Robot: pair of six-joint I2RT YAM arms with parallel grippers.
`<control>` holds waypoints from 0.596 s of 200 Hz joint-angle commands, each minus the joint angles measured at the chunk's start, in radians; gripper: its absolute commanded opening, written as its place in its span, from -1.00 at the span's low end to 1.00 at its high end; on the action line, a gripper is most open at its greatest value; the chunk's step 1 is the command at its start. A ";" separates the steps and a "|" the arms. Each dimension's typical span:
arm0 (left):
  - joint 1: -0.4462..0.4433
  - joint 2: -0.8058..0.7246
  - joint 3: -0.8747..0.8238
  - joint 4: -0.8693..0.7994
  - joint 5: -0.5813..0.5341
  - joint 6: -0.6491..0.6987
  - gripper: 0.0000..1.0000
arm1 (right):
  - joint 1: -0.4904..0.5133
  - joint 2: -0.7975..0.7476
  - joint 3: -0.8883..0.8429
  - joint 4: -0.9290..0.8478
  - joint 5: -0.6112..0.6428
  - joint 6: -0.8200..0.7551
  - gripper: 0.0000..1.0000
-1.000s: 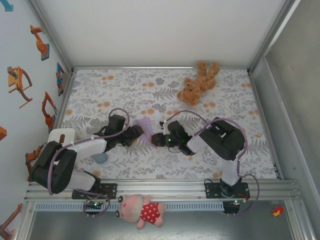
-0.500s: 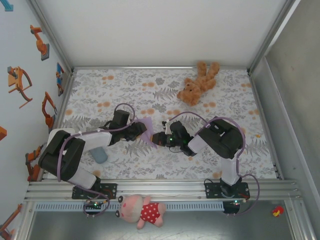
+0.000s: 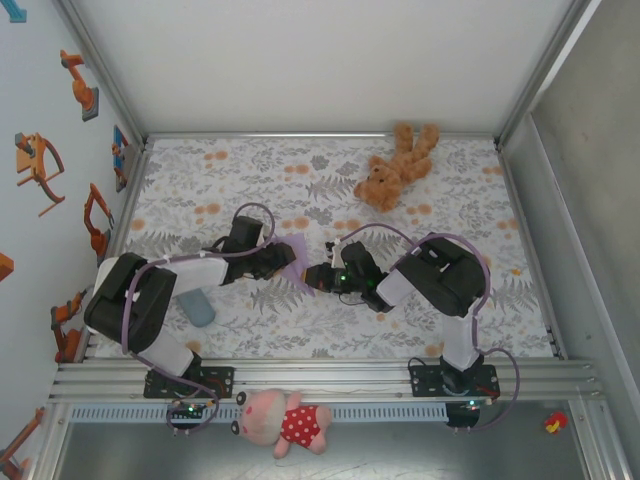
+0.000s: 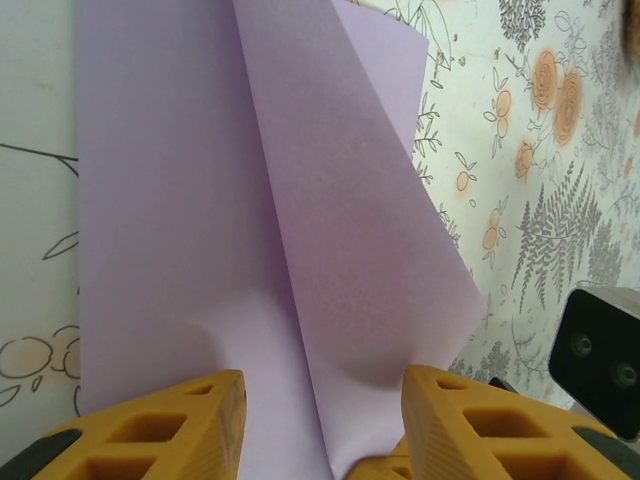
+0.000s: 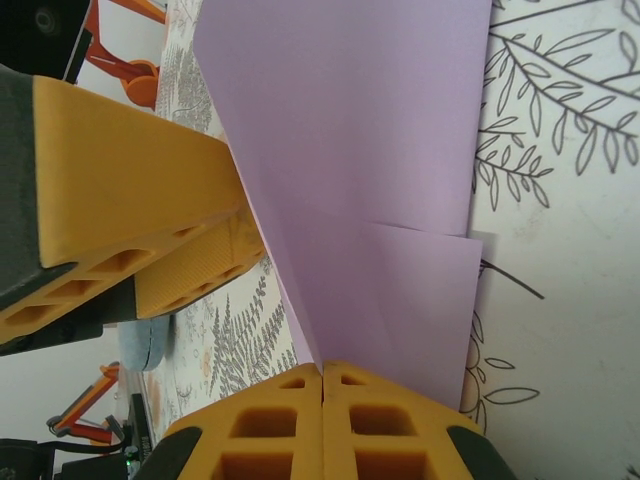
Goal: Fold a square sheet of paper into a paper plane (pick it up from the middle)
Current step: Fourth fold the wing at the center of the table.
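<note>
Square sheet of paper [image 5: 370, 150], pale lilac with one diagonal crease, runs lengthwise straight out from the right hand [image 5: 322, 385], which is clamped on its near edge. Left hand [image 4: 318, 395] is released, fingers astride the sheet.

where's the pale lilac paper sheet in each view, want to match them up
Top external: pale lilac paper sheet mid-table, between left gripper and right gripper.
Left wrist: centre and left, running up from the left gripper's fingers.
Right wrist: upper middle, narrowing down into the right gripper's shut fingers.
Shared landmark: fern-and-flower tablecloth.
</note>
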 commanded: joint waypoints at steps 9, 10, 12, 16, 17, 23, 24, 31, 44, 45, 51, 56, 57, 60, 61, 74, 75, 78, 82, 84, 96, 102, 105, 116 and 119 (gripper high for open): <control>-0.005 0.035 0.032 -0.049 0.005 0.031 -0.09 | -0.008 0.015 -0.001 0.021 -0.007 0.010 -1.00; -0.005 0.035 0.033 -0.051 0.005 0.031 -0.08 | -0.008 0.015 -0.001 0.020 -0.007 0.010 -1.00; -0.005 0.036 0.035 -0.054 0.004 0.031 -0.08 | -0.007 0.014 0.000 0.021 -0.007 0.010 -1.00; -0.006 0.040 0.037 -0.060 0.004 0.031 -0.07 | -0.007 0.014 -0.002 0.020 -0.006 0.011 -1.00; -0.007 0.040 0.038 -0.062 0.003 0.030 -0.07 | -0.007 0.014 -0.001 0.020 -0.005 0.010 -1.00; -0.007 0.044 0.042 -0.072 0.000 0.030 -0.06 | -0.007 0.013 -0.002 0.021 -0.004 0.010 -1.00; -0.007 0.044 0.043 -0.075 -0.001 0.031 -0.06 | -0.007 0.013 -0.002 0.020 -0.004 0.010 -1.00; -0.009 0.050 0.048 -0.096 -0.010 0.031 -0.05 | -0.009 0.011 -0.003 0.021 -0.002 0.011 -1.00; -0.013 0.058 0.059 -0.132 -0.022 0.032 -0.02 | -0.013 0.005 -0.013 0.021 0.007 0.017 -1.00; -0.013 0.059 0.060 -0.135 -0.022 0.032 -0.02 | -0.013 0.004 -0.014 0.020 0.007 0.016 -1.00; -0.015 0.064 0.065 -0.155 -0.031 0.031 -0.01 | -0.016 -0.002 -0.016 0.020 0.006 0.013 -1.00; -0.016 0.067 0.069 -0.173 -0.038 0.030 -0.01 | -0.019 -0.008 -0.018 0.021 0.006 0.008 -0.99; -0.016 0.067 0.072 -0.177 -0.040 0.031 -0.01 | -0.019 -0.010 -0.019 0.020 0.007 0.007 -0.99; -0.018 0.070 0.075 -0.189 -0.046 0.031 -0.01 | -0.019 -0.015 -0.021 0.018 0.008 0.005 -0.98; -0.019 0.071 0.077 -0.194 -0.048 0.031 -0.01 | -0.019 -0.017 -0.021 0.018 0.008 0.002 -0.98; -0.020 0.084 0.088 -0.240 -0.064 0.028 0.00 | -0.023 -0.038 -0.026 0.011 0.013 -0.015 -0.90; -0.020 0.085 0.090 -0.241 -0.066 0.028 -0.01 | -0.023 -0.040 -0.027 0.009 0.013 -0.017 -0.89; -0.020 0.086 0.090 -0.248 -0.069 0.026 0.00 | -0.024 -0.044 -0.027 0.004 0.013 -0.021 -0.86; -0.020 0.090 0.090 -0.253 -0.070 0.023 0.00 | -0.024 -0.048 -0.027 -0.007 0.015 -0.028 -0.82; -0.021 0.091 0.090 -0.254 -0.071 0.021 0.00 | -0.024 -0.052 -0.025 -0.014 0.016 -0.031 -0.80; -0.020 0.101 0.092 -0.267 -0.076 0.011 0.01 | -0.023 -0.069 -0.022 -0.049 0.022 -0.053 -0.70; -0.020 0.106 0.093 -0.271 -0.077 0.009 0.02 | -0.023 -0.078 -0.022 -0.067 0.027 -0.065 -0.65; -0.021 0.108 0.093 -0.272 -0.076 0.007 0.02 | -0.024 -0.083 -0.024 -0.075 0.031 -0.070 -0.62; -0.022 0.116 0.096 -0.276 -0.073 0.002 0.01 | -0.024 -0.105 -0.025 -0.112 0.044 -0.093 -0.55; -0.022 0.118 0.096 -0.276 -0.071 0.001 0.01 | -0.024 -0.112 -0.024 -0.123 0.045 -0.098 -0.53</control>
